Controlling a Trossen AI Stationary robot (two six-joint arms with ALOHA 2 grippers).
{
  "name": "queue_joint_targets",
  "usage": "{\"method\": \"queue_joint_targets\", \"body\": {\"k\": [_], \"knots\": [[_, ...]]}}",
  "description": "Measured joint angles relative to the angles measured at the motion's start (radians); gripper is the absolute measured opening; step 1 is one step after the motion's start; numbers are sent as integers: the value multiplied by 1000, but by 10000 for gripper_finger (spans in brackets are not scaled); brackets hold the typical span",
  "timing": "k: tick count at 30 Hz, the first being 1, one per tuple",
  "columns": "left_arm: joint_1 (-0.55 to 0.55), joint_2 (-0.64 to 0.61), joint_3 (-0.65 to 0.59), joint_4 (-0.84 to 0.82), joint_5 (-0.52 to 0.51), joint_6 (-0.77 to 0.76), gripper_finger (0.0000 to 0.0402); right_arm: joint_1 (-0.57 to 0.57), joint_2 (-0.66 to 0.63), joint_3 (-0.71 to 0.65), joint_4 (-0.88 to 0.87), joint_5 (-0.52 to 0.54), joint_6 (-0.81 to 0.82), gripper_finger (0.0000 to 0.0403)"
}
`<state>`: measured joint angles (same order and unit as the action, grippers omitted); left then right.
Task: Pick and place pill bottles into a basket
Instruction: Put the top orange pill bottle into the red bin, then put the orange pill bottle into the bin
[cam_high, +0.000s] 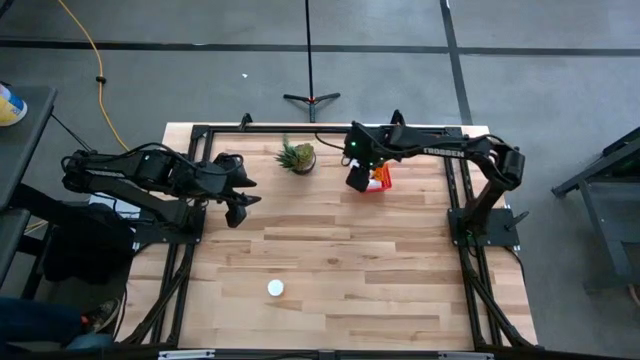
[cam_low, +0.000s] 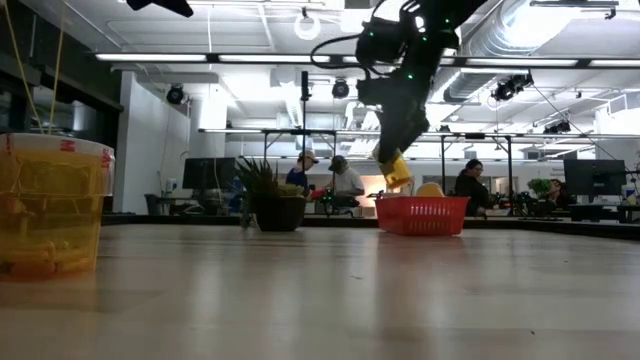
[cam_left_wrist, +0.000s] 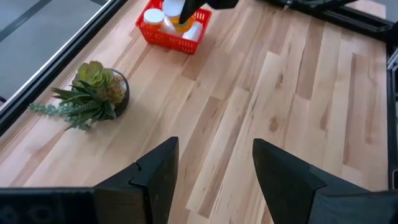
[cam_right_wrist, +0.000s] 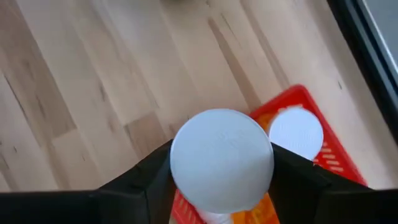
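Pale wooden planks of the table (cam_high: 330, 250) fill our overhead picture, with a small potted plant (cam_high: 297, 156) near the far edge. We see the right gripper (cam_right_wrist: 221, 165) clenched on a pill bottle (cam_right_wrist: 221, 160), white cap toward the wrist camera, hanging over the left rim of the red basket (cam_low: 421, 215), where at least one more bottle (cam_right_wrist: 297, 133) lies. One bottle (cam_high: 275, 288) remains alone near the table's front edge, well apart. The left gripper (cam_left_wrist: 214, 171) waits with fingers spread above bare wood on its own side. We judge the drop is best made once the bottle sits squarely over the basket's middle, low enough not to bounce off the caps inside.
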<state>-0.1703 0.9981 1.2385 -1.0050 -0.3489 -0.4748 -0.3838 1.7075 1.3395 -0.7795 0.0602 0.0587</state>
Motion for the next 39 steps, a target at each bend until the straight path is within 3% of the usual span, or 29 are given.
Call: {"method": "queue_joint_targets", "body": {"k": [9, 14, 26, 33, 39], "knots": [[0, 0, 0, -11, 0, 0, 239, -32, -43, -126, 54, -57, 61, 188], [0, 0, 0, -11, 0, 0, 239, -48, -43, -187, 154, -122, 126, 210], [0, 0, 0, -12, 0, -1, 239, -110, -43, -193, 126, -191, 147, 184], [0, 0, 0, -13, 0, -2, 239, -154, -43, -193, 111, -198, 172, 244], [0, 0, 0, -16, 5, -5, 239, -160, -42, -192, 100, -229, 176, 258]]}}
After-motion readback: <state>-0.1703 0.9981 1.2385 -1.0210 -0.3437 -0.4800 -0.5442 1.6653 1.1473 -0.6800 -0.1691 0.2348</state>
